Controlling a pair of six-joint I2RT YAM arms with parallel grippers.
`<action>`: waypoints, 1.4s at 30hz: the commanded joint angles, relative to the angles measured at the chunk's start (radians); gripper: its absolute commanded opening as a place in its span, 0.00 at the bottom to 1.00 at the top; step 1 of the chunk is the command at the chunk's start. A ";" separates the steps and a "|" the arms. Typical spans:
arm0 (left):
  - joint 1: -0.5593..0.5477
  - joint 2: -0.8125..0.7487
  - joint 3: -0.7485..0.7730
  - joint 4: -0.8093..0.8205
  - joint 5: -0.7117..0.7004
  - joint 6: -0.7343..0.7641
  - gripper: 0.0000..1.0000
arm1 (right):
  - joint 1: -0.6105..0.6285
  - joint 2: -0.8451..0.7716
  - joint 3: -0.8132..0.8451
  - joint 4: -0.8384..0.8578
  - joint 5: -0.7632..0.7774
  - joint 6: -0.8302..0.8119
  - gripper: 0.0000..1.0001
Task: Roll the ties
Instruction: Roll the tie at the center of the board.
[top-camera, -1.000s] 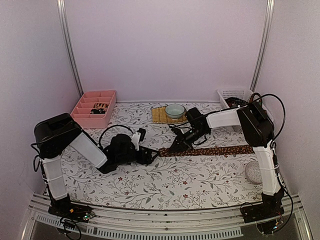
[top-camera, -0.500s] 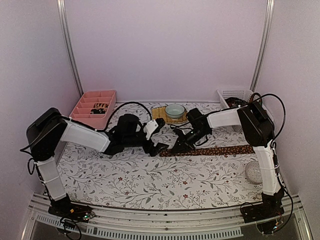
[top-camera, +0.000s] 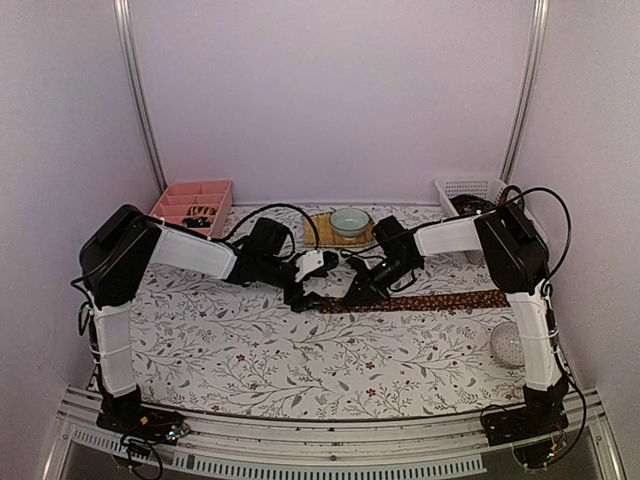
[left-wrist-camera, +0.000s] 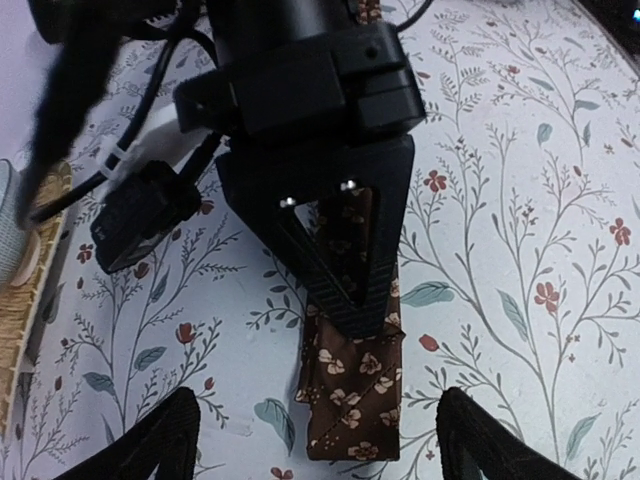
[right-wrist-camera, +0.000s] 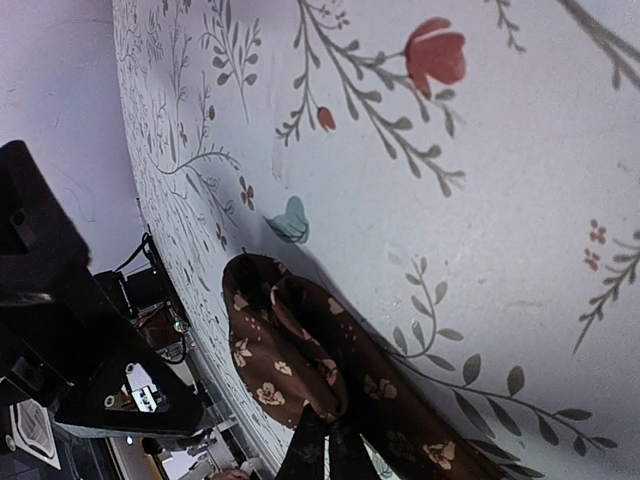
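Note:
A dark brown tie with small light flowers (top-camera: 430, 300) lies stretched across the table from the middle to the right. Its left end (left-wrist-camera: 352, 395) is folded over on itself. My right gripper (top-camera: 352, 292) is shut on that folded end, its fingers (right-wrist-camera: 325, 450) pinching the cloth (right-wrist-camera: 285, 350). My left gripper (top-camera: 306, 297) is open just left of the tie's end, its fingertips (left-wrist-camera: 150, 445) spread on either side of the end without touching it. Small dark rolls (top-camera: 200, 214) sit in the pink tray.
The pink divided tray (top-camera: 172, 222) stands at the back left. A yellowish woven mat (top-camera: 320, 235) with a pale bowl (top-camera: 349, 221) lies at the back middle. A white basket (top-camera: 470, 190) stands at the back right. A clear round object (top-camera: 507, 343) lies near the right arm.
My left arm has swung from the near left out to the right and now faces the tie's folded end. The right gripper and the tie have stayed in place.

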 joint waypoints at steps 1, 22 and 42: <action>0.002 0.076 0.074 -0.119 0.083 0.065 0.80 | -0.004 0.037 -0.004 0.006 -0.003 0.000 0.00; -0.043 0.197 0.211 -0.274 0.021 0.097 0.53 | -0.004 0.034 -0.005 0.007 -0.024 0.005 0.00; -0.063 0.142 0.183 -0.349 -0.060 0.055 0.29 | -0.004 0.011 0.016 -0.002 -0.009 -0.007 0.09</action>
